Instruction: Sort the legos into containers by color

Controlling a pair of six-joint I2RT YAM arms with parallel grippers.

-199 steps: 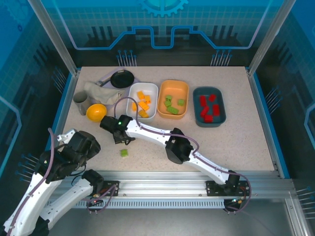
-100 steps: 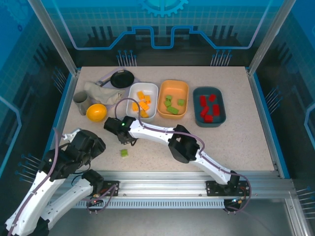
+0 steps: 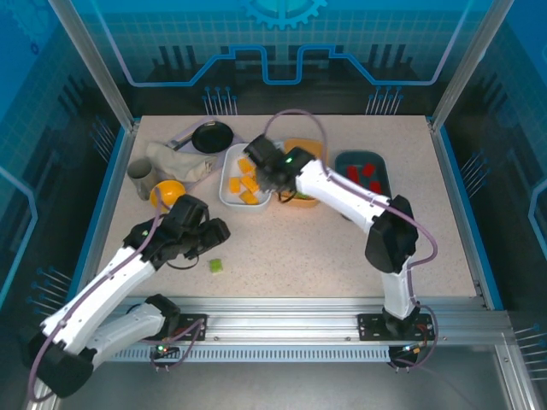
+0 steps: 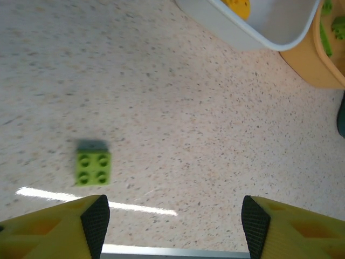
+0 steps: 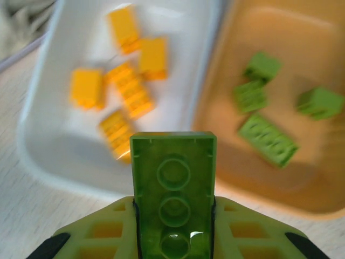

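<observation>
Top external view, left to right:
- grey cup (image 3: 138, 177), cloth (image 3: 175, 160) and yellow bowl (image 3: 162, 195) at the table's (image 3: 342, 256) 9 o'clock side
- black pan (image 3: 211, 135) at 2 o'clock of the cloth
- left gripper (image 3: 214, 237), well above the table
- loose green brick (image 3: 215, 266), on bare table at 6 o'clock of that gripper, apart from it
- white tray (image 3: 226, 171) with yellow bricks (image 3: 248, 184)
- right gripper (image 3: 263, 171), above the white tray's 3 o'clock edge
- orange tray (image 3: 312, 147), partly behind the right arm
- teal tray (image 3: 382, 162) with red bricks (image 3: 367, 169), at the 3 o'clock end of the row

Neither gripper's jaw state can be told from this view.

Left wrist view:
- left gripper (image 4: 173, 218), fingers spread wide with nothing between them
- loose green brick (image 4: 93, 167), studs up, at 11 o'clock of the gap, just beyond the left finger
- corner of the white tray (image 4: 259, 27) at 1 o'clock
- orange tray (image 4: 318, 65) touching or just beside it
- sliver of the teal tray (image 4: 342, 116) at 3 o'clock

Right wrist view:
- corner of the cloth (image 5: 21, 21) at 10 o'clock
- white tray (image 5: 38, 97) holding about six yellow bricks (image 5: 135, 81)
- right gripper (image 5: 173, 226), fingers pinching the held green brick (image 5: 173, 178), hollow underside toward the camera, above the strip where the two trays meet
- orange tray (image 5: 269, 32) with four green bricks (image 5: 264, 140) at 2 o'clock
</observation>
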